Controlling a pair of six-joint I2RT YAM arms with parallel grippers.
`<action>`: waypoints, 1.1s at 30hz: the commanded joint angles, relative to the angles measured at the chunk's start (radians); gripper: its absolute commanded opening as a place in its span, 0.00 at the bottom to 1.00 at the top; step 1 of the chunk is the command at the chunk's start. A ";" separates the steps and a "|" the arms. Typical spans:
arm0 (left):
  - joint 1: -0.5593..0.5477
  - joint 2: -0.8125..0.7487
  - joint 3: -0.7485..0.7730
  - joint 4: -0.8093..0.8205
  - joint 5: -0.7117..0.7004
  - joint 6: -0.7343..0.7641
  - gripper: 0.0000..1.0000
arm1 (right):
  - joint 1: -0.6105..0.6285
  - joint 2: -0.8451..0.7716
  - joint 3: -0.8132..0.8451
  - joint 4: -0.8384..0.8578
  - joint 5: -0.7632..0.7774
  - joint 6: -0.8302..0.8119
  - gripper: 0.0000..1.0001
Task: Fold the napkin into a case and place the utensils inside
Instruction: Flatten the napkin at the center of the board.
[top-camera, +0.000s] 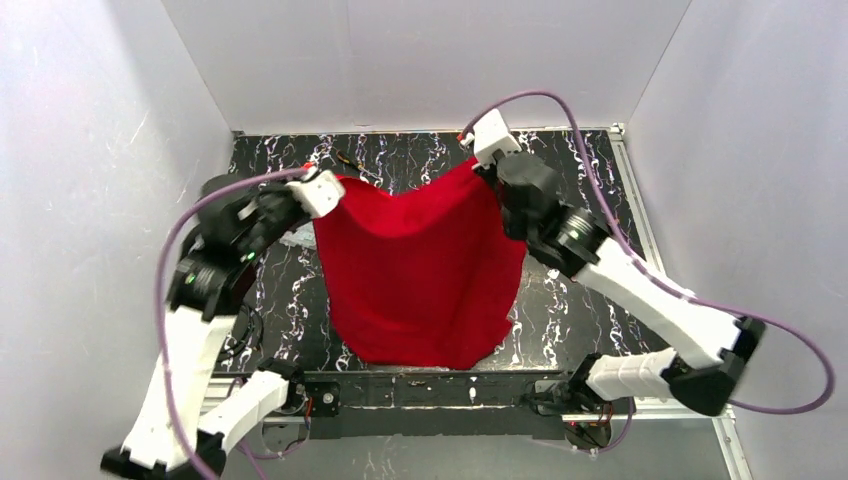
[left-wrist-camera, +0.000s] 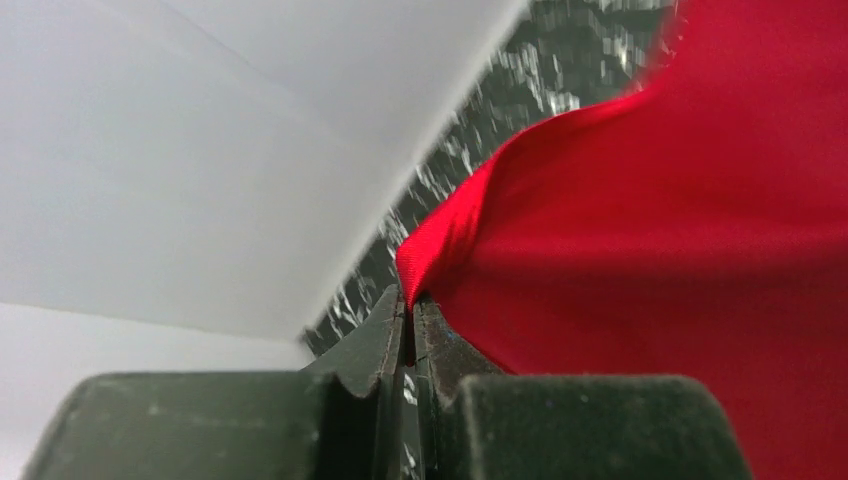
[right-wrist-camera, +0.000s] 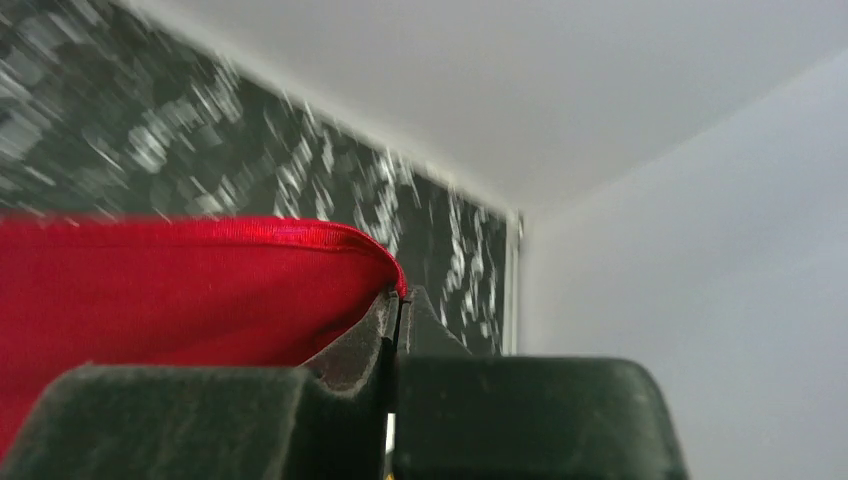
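Napkin: the bright red napkin (top-camera: 420, 270) hangs spread out between the two arms, above the middle of the worktop (top-camera: 580, 170). It is held up by its two far corners.
Napkin's top edge: it sags in a shallow dip between the two held corners, and the right corner sits farther back in the top view than the left.
Napkin's lower edge: rounded and slightly gathered, it reaches close to the near edge of the worktop. Whether it lies on the surface or hangs just above it cannot be told.
Left claw: the left claw (top-camera: 325, 190) is closed tight on the napkin's left corner. In the left wrist view its dark fingers (left-wrist-camera: 370, 340) meet at the tips with a thin fold of red cloth pinched between them, and the rest of the cloth billows off to the right.
Right claw: the right claw (top-camera: 482, 158) is likewise clamped on the napkin's right corner. In the right wrist view the hem curves down into the closed tips, and the cloth stretches away to the left.
Worktop: black with white marbled veins. It looks blurred in both wrist views.
Surroundings: plain white walls (top-camera: 420, 60) stand at the left, back and right.
Cables: a purple cable (top-camera: 560, 100) loops from each arm.
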 joint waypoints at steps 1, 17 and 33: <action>0.000 0.112 -0.097 0.091 -0.108 0.089 0.00 | -0.254 -0.021 -0.111 0.043 -0.151 0.134 0.01; 0.004 0.722 -0.124 0.452 -0.215 0.160 0.00 | -0.536 0.312 -0.304 0.322 -0.334 0.278 0.01; -0.003 1.006 0.127 0.493 -0.331 0.053 0.20 | -0.621 0.677 -0.015 0.354 -0.375 0.352 0.15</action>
